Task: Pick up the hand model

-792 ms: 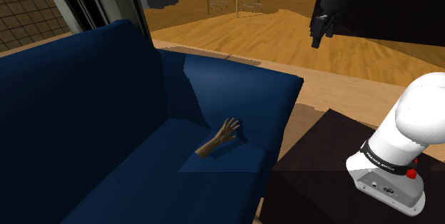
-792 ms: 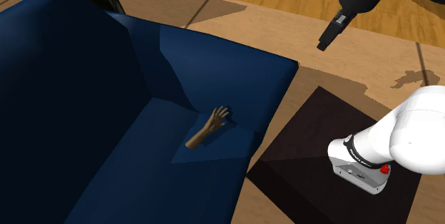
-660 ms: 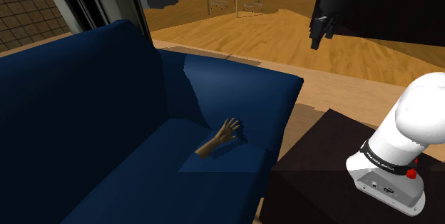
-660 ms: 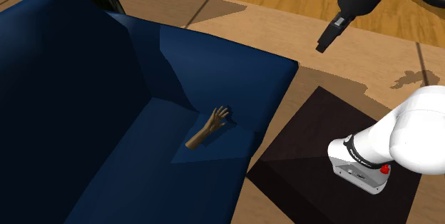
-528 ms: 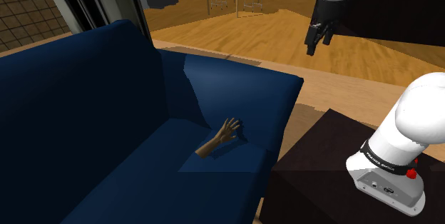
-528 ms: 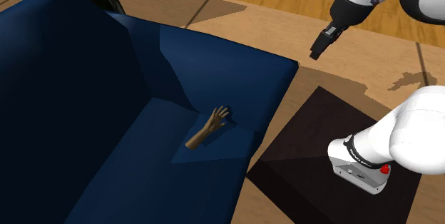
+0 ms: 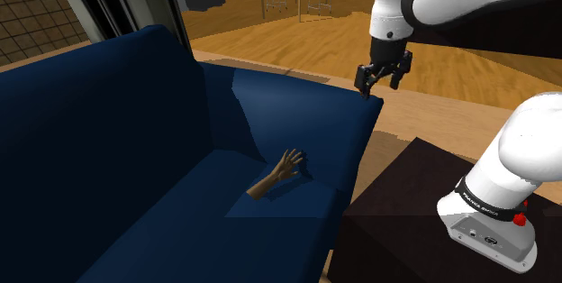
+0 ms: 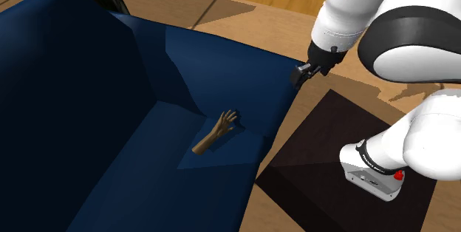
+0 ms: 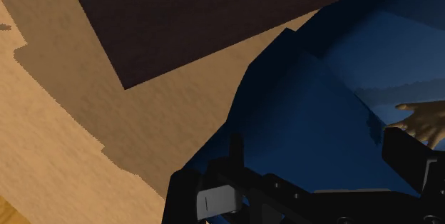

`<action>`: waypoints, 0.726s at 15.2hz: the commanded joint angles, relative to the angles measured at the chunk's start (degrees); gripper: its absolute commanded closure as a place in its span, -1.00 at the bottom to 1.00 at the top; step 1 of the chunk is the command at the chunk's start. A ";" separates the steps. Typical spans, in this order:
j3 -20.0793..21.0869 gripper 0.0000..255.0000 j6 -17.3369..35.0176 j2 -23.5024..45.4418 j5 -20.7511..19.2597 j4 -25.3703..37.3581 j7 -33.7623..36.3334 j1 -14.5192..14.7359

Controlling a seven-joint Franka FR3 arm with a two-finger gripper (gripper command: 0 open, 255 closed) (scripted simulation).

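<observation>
A dark blue sofa [image 7: 153,173] stands on the wooden floor [image 7: 450,110]. A brown hand model [image 7: 276,175] lies on its seat cushion, beside the armrest [image 7: 306,114].

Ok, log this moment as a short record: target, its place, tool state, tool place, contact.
target: brown hand model
place: lying on the seat of the dark blue sofa, close to the sofa's arm
tool state: tool open, holding nothing
tool place: in the air by the outer corner of the sofa's arm, off to the side of the hand model
contact: none; tool and hand model are well apart
</observation>
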 commanded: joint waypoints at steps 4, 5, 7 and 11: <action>7.63 -1.00 5.82 7.92 4.10 0.37 14.52 -1.13; 9.12 -1.00 7.06 9.86 4.64 0.77 17.37 -1.50; 12.06 -1.00 9.59 14.08 5.36 1.84 23.12 -2.42; 17.56 -1.00 14.64 23.78 4.85 5.11 35.15 -4.77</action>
